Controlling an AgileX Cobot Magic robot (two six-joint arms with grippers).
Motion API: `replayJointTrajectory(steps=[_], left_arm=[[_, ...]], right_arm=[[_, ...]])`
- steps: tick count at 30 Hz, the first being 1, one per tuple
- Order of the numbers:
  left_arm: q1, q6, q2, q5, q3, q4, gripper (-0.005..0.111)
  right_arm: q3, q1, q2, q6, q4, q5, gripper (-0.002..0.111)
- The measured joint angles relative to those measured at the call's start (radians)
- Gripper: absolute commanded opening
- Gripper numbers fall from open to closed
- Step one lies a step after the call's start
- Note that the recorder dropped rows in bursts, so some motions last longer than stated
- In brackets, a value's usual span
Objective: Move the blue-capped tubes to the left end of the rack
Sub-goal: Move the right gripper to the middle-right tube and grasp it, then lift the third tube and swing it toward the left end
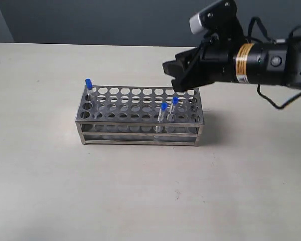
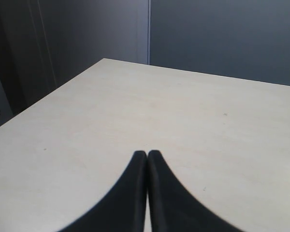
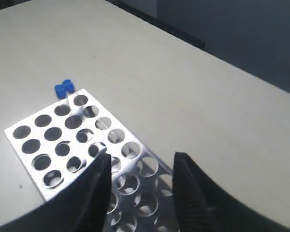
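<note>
The steel rack [image 1: 140, 108] stands mid-table. One blue-capped tube [image 1: 89, 84] is in its back left corner hole. Two more blue-capped tubes [image 1: 163, 108] [image 1: 174, 102] stand close together near the rack's right end, toward the front. My right gripper [image 1: 174, 78] hovers open and empty above the rack's back right part. In the right wrist view its jaws [image 3: 141, 159] straddle holes of the rack [image 3: 48, 140], and blue caps [image 3: 64, 88], seemingly two side by side, show at the far corner. My left gripper [image 2: 147, 153] is shut over bare table, holding nothing.
The pale table [image 1: 140, 201] lies around the rack on all sides. Its far edge meets a dark wall [image 1: 90, 20]. The right arm's black body with cables [image 1: 271, 63] reaches in from the right.
</note>
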Motion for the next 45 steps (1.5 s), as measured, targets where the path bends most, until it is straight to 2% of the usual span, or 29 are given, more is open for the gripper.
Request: replayJointTrajectory(steps=[4,8,24,26,29,39,45], left_arm=[[0.000,0.000,0.000,0.000,0.000,0.000,0.001],[0.000,0.000,0.000,0.000,0.000,0.000,0.001],[0.000,0.000,0.000,0.000,0.000,0.000,0.001],[0.000,0.000,0.000,0.000,0.000,0.000,0.001],[0.000,0.000,0.000,0.000,0.000,0.000,0.001],[0.000,0.000,0.000,0.000,0.000,0.000,0.001],[0.000,0.000,0.000,0.000,0.000,0.000,0.001]], right_arm=[[0.113,-0.002,0.013,-0.229,0.260,-0.069,0.040],[0.145,-0.002,0.053,-0.333,0.383,-0.108,0.041],[0.148,-0.002,0.185,-0.362,0.413,-0.169,0.040],[0.148,-0.002,0.206,-0.362,0.415,-0.169,0.032],[0.148,-0.002,0.210,-0.362,0.415,-0.167,0.001],[0.145,-0.002,0.159,-0.364,0.413,-0.150,-0.001],[0.068,0.000,0.072,-0.367,0.390,-0.130,-0.001]])
